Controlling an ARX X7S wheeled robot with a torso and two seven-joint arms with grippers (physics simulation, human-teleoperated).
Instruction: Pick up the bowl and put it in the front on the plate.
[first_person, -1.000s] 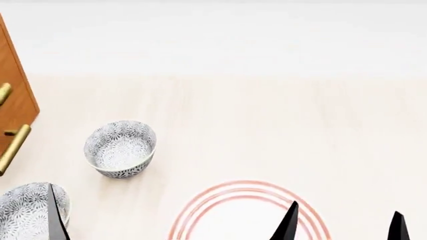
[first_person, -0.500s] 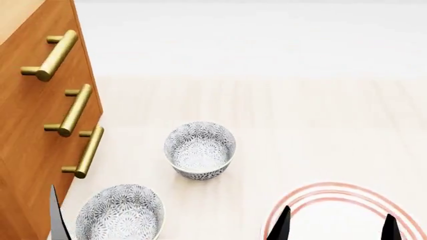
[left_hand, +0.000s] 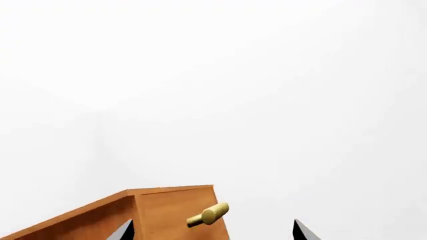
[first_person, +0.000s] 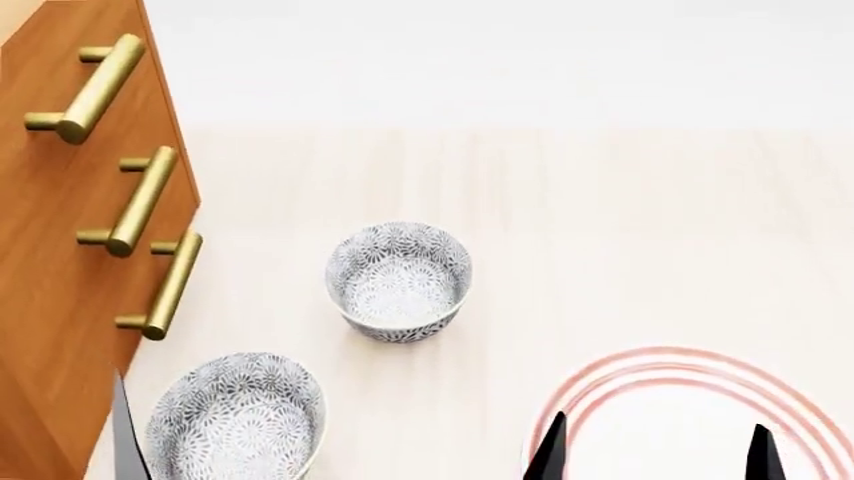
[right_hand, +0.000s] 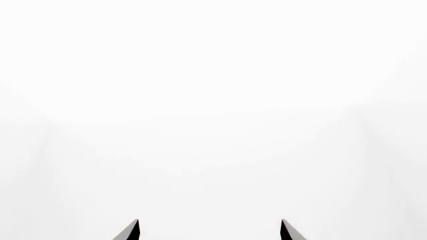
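Note:
Two look-alike bowls with a grey-blue floral pattern stand on the pale wooden table in the head view. One bowl is mid-table, and a second bowl is nearer, at the front left. The plate, white with red rings, lies at the front right, cut off by the picture's edge. My right gripper hangs open over the plate, empty. Of my left gripper only one fingertip shows, just left of the nearer bowl. In the wrist views both the left gripper and the right gripper are open and hold nothing.
A wooden drawer cabinet with brass bar handles stands along the left, close to both bowls. Its top corner and one handle lie ahead of the left gripper. A white wall runs behind the table.
The head view has swung left, bringing the cabinet into view and shifting the bowls and plate rightward. Since half a second ago everything sits slightly higher. Both grippers remain open.

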